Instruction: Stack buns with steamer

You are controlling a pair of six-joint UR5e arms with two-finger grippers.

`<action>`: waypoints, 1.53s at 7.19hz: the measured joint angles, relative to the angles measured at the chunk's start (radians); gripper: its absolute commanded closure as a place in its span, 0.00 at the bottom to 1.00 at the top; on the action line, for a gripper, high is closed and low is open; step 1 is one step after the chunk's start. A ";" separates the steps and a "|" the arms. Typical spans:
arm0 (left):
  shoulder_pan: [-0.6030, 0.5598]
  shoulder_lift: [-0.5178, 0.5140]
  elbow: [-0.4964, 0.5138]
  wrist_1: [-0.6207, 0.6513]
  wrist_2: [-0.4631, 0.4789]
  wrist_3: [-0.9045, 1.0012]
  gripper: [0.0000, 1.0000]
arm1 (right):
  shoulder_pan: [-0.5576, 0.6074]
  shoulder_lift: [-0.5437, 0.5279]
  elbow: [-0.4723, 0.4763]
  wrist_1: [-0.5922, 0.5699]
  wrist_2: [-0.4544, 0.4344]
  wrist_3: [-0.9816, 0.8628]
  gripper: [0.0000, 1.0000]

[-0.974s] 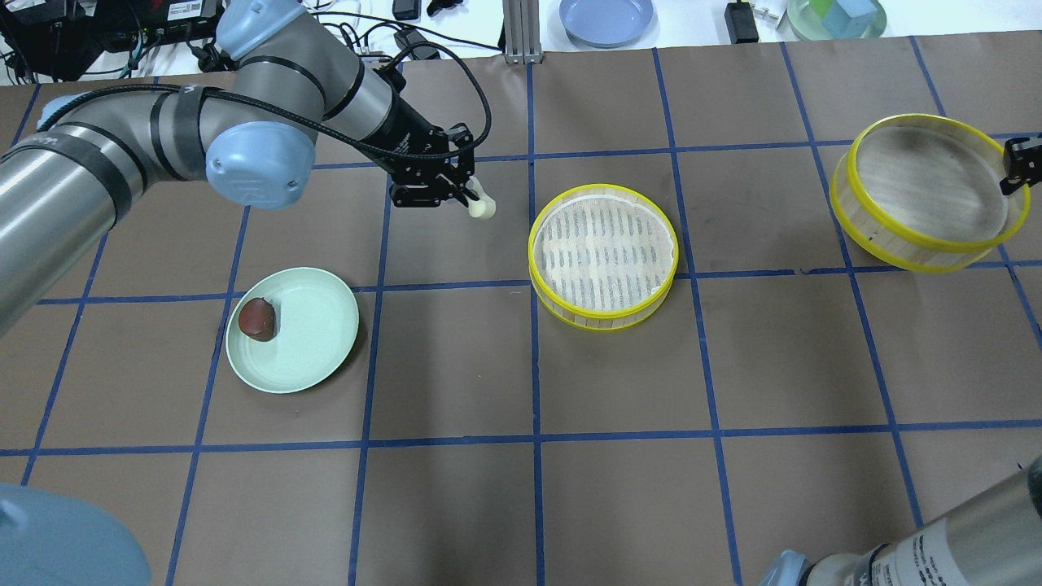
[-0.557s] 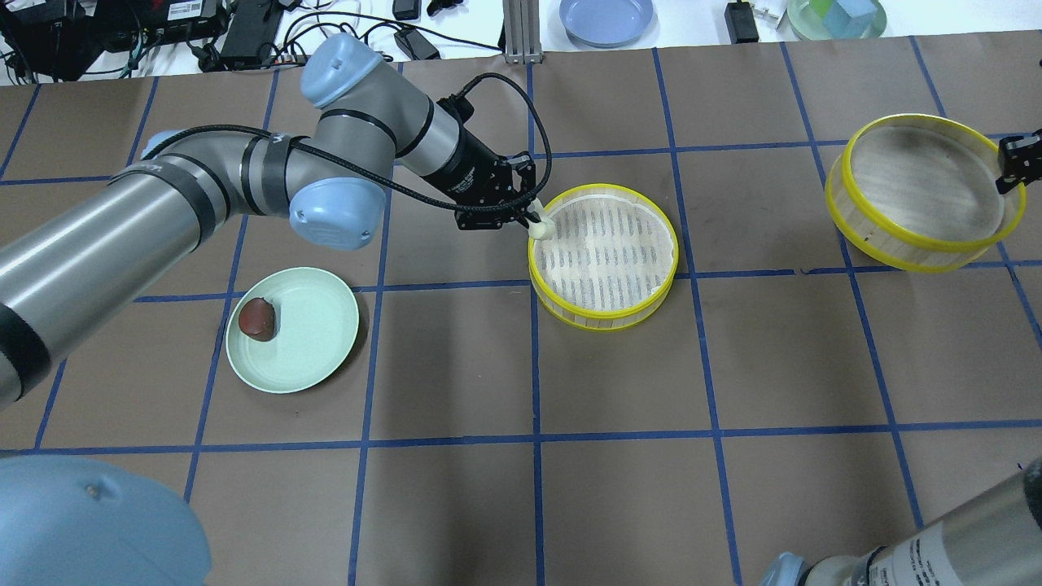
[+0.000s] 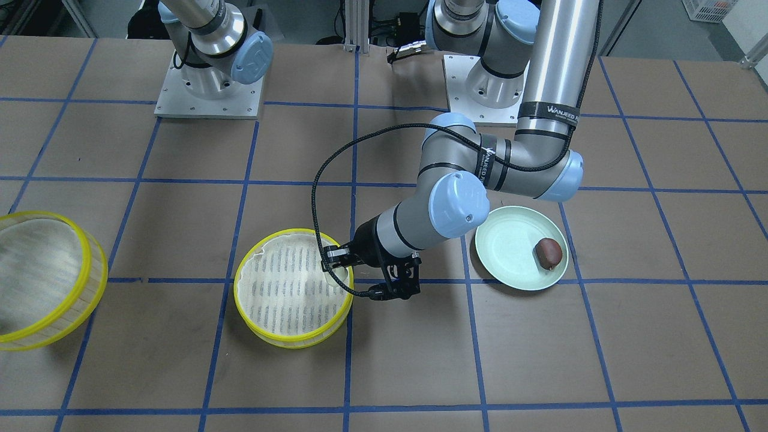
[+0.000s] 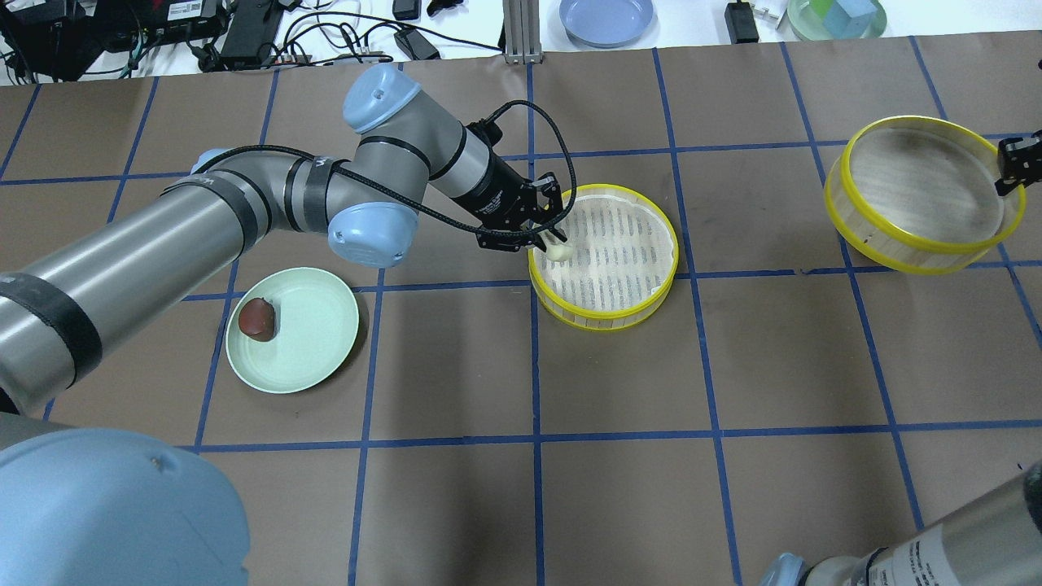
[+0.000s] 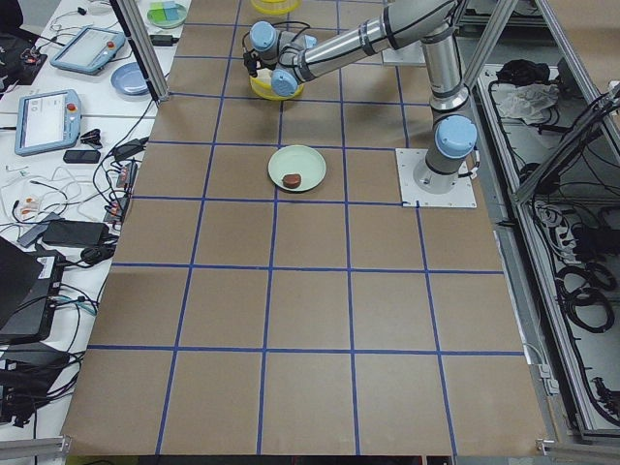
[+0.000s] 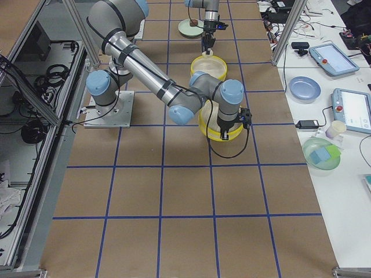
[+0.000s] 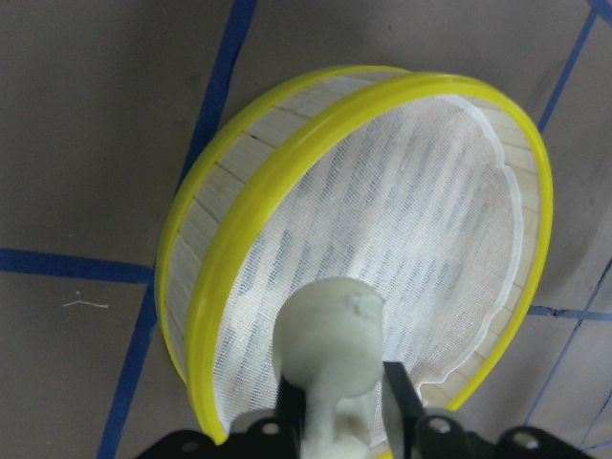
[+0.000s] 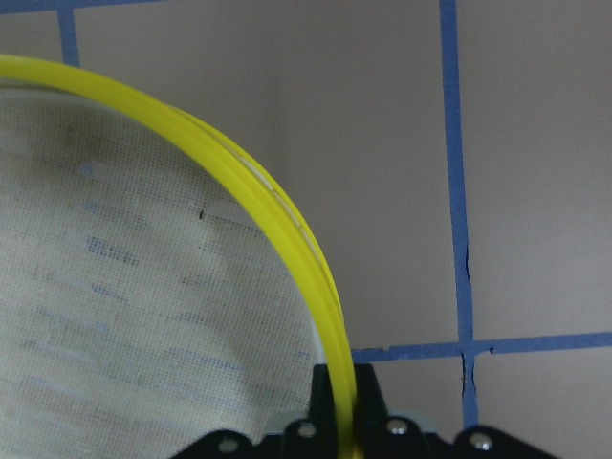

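Note:
My left gripper (image 4: 553, 244) is opening to let go of the pale cream bun (image 4: 558, 253) just inside the left rim of the middle steamer tier (image 4: 606, 312), low over its striped cloth. The left wrist view shows the bun (image 7: 330, 335) between the fingers, above the tier (image 7: 287, 172). My right gripper (image 4: 1013, 163) is shut on the rim of the second tier (image 4: 912, 244) and holds it tilted at the far right; its rim (image 8: 287, 239) fills the right wrist view. The dark reddish-brown bun (image 4: 257, 318) lies on the pale green plate (image 4: 321, 325) at the left.
A blue plate (image 4: 606, 18) and a green bowl with blocks (image 4: 837, 16) stand beyond the table's far edge, among cables and devices. Both arm bases (image 3: 207, 90) stand at the robot's side of the brown, blue-taped table.
My left arm has swung right with the cream bun, from open table left of the tier to just inside its left rim. The right gripper's tier has barely shifted.

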 measured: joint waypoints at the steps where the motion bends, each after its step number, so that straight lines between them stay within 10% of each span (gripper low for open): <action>1: -0.003 -0.001 0.003 0.001 0.000 -0.026 0.00 | 0.013 -0.019 0.000 0.026 -0.001 0.041 1.00; 8: -0.012 0.021 0.031 -0.004 0.015 -0.125 0.01 | 0.136 -0.113 0.017 0.107 0.005 0.270 1.00; 11: 0.071 0.079 0.069 -0.135 0.273 0.134 0.00 | 0.294 -0.160 0.053 0.148 0.015 0.425 1.00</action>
